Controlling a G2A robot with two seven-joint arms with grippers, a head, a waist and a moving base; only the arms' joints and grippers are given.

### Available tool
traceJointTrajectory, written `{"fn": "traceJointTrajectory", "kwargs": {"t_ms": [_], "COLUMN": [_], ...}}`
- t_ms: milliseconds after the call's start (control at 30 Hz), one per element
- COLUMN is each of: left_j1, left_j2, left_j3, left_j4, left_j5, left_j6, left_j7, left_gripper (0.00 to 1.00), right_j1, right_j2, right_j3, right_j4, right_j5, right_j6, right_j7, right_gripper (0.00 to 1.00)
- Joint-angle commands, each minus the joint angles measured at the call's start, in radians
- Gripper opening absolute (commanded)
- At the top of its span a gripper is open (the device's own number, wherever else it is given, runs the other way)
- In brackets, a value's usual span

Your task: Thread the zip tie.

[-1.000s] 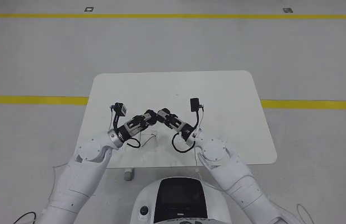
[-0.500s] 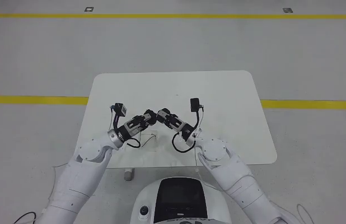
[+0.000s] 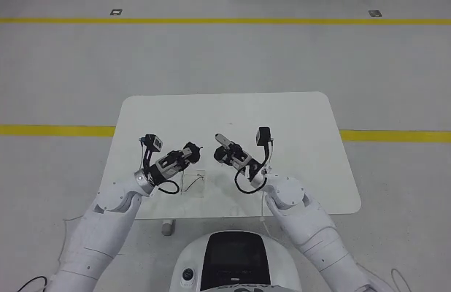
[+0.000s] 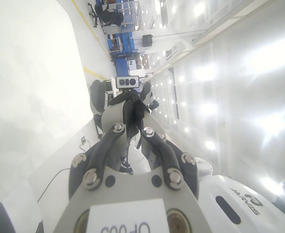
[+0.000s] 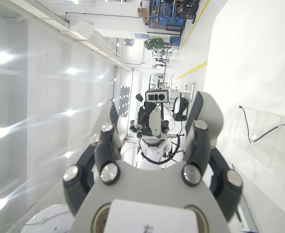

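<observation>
The two grippers faced each other above the white table (image 3: 298,131), a clear gap between them. The left gripper (image 4: 132,112) was closed tight on a black zip tie (image 4: 133,109), its fingers (image 4: 113,132) pressed in from both sides. From the top view that left gripper (image 3: 194,151) sat toward the table's near-middle, and the tie itself was too thin to make out there. The right gripper (image 5: 157,103) had its fingers (image 5: 200,112) spread wide with nothing between them, and it pointed straight at the other arm; from above, the right gripper (image 3: 220,142) stood just across from the left.

So the tie lay directly ahead of the free right gripper, across the gap. As far as I could judge, the dark strip ran lengthwise out along the left fingers toward the right gripper. Whether it was already looped I could not tell. The right arm looked the one to close in and take the loose end.

On the table, nearer the robot than the grippers, lay a clear plastic tray (image 3: 194,182). Inside the clear plastic tray (image 5: 266,134) were a few thin black spare ties (image 5: 246,124), lying loose.
</observation>
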Motion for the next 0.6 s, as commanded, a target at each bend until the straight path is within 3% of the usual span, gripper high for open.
{"fn": "traceJointTrajectory", "kwargs": {"t_ms": [0, 267, 333, 467, 567], "left_j1": [0.000, -0.001, -0.006, -0.013, -0.016], "left_j2": [0.000, 0.000, 0.004, 0.020, 0.034], "left_j3": [0.000, -0.002, -0.011, -0.059, -0.097], "left_j4": [0.000, 0.003, 0.017, 0.064, 0.106], "left_j5": [0.002, 0.001, 0.011, -0.026, -0.052], "left_j6": [0.000, 0.004, 0.015, 0.038, 0.038], "left_j7": [0.000, 0.012, -0.004, -0.157, -0.293], "left_gripper": [0.00, 0.00, 0.00, 0.00, 0.00], "right_j1": [0.000, -0.002, 0.003, 0.027, 0.070], "right_j2": [0.000, 0.000, 0.005, 0.017, 0.022], "right_j3": [-0.001, -0.001, 0.002, 0.018, 0.016], "right_j4": [0.000, -0.003, -0.002, 0.017, 0.055], "right_j5": [-0.002, 0.004, 0.009, 0.089, 0.143], "right_j6": [-0.001, -0.002, -0.011, -0.044, -0.029], "right_j7": [-0.001, 0.002, 0.078, 0.305, 0.457], "right_gripper": [1.00, 1.00, 1.00, 1.00, 1.00]}}
